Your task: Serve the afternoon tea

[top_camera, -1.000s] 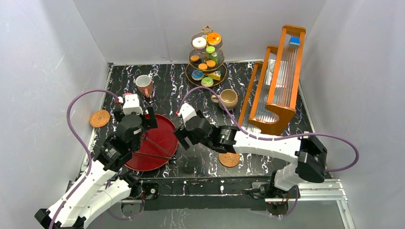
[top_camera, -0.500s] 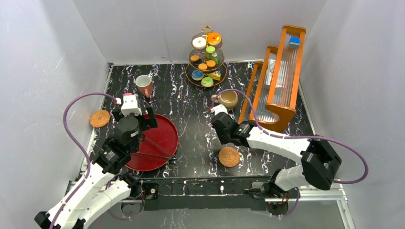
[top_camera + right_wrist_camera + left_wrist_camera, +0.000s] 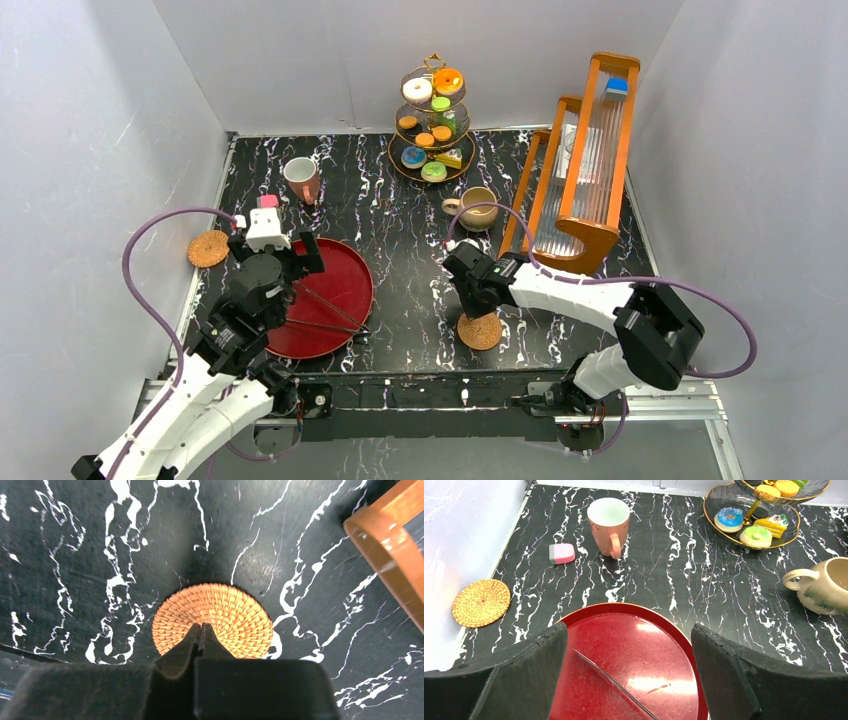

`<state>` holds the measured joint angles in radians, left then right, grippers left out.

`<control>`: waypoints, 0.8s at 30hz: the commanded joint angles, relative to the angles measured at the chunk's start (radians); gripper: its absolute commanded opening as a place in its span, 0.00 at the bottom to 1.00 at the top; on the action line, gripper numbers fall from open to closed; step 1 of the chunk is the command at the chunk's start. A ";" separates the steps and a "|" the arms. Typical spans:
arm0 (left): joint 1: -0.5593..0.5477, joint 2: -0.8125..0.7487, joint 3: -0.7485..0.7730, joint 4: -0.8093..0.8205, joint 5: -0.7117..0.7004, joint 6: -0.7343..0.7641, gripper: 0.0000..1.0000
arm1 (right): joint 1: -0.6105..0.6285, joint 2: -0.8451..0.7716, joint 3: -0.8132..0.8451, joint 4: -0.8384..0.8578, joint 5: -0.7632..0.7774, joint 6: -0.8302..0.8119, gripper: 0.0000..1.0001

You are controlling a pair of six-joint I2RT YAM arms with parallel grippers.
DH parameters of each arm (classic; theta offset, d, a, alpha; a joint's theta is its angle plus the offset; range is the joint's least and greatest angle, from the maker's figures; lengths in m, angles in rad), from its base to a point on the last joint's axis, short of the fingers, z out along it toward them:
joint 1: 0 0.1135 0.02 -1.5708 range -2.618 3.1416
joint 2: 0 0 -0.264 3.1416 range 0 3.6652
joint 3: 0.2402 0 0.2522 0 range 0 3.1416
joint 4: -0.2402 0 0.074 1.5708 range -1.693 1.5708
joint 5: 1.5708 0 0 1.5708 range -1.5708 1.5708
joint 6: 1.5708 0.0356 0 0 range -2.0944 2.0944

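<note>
The gold three-tier stand [image 3: 433, 120] holding several toy pastries stands at the back. Below it, the bottom tier [image 3: 751, 517] shows a blue donut, a green one and a cake slice. A pinkish mug with a white inside [image 3: 610, 525] stands upright at the back left, with a small pink-and-grey block [image 3: 562, 553] lying beside it. The beige mug [image 3: 824, 587] sits right of centre. One woven coaster [image 3: 481, 602] lies at the far left. My left gripper [image 3: 629, 645] hangs open over the red tray, holding nothing. My right gripper [image 3: 201, 626] is shut and empty, its tips over the second coaster [image 3: 225, 612].
The round red tray [image 3: 340, 275] lies at the front left with black tongs [image 3: 325, 308] on it. A tall wooden rack [image 3: 580, 170] fills the right side, and its corner [image 3: 390, 545] is close to my right gripper. White walls enclose the table.
My right arm swung from beside the tray over to the right, its gripper shut on the way, and it now points at the front coaster. My left arm drew back slightly.
</note>
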<state>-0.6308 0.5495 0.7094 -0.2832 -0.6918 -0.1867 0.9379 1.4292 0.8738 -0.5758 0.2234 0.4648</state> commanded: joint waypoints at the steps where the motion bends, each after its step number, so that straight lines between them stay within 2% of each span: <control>1: -0.004 -0.024 -0.008 0.038 -0.027 0.008 0.91 | -0.002 0.009 -0.018 -0.057 -0.047 0.055 0.00; 5: -0.004 -0.029 -0.010 0.043 -0.026 0.013 0.91 | -0.001 0.037 -0.027 -0.044 -0.045 0.057 0.00; 13: -0.004 -0.045 -0.010 0.042 -0.035 0.016 0.91 | -0.001 0.103 -0.037 0.106 -0.048 0.027 0.00; 24: -0.004 -0.054 -0.011 0.043 -0.035 0.007 0.91 | -0.003 0.258 0.055 0.342 0.008 -0.126 0.00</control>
<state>-0.6308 0.5011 0.7002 -0.2691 -0.6987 -0.1761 0.9371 1.5841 0.9009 -0.3992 0.2031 0.4061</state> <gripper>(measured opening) 0.905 0.012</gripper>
